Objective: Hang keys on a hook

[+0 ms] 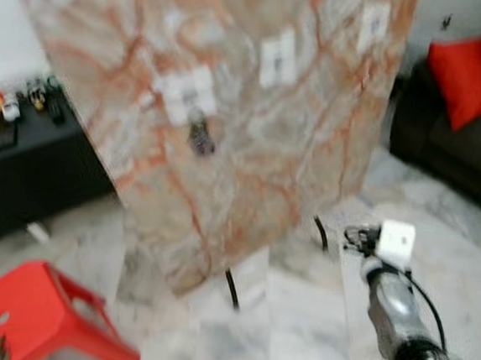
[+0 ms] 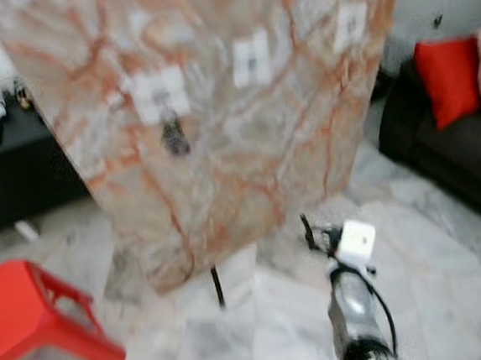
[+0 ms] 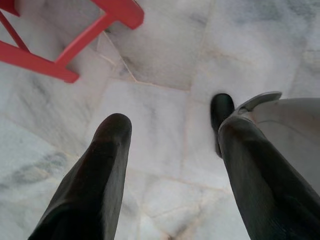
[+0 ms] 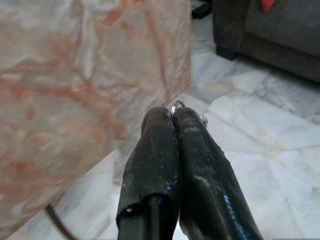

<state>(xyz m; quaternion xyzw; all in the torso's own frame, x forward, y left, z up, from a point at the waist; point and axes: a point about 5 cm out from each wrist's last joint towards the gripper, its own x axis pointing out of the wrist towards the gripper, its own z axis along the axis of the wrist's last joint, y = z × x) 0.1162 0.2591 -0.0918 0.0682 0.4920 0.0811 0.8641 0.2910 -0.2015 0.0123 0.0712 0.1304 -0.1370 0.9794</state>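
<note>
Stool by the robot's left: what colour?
Red; the stool shows best in the left eye view.

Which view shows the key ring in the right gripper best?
The right wrist view: the key ring peeks out between the shut fingertips of the right gripper, sharp and close. In the blurred eye views the gripper is small and the ring cannot be made out.

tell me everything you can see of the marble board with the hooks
The marble board is a large slab, pale with orange-red veins, standing tilted on thin dark legs on the marble floor. Three white hook plates are on its face; something dark, too blurred to identify, hangs under the left one. The right gripper is low before it.
</note>
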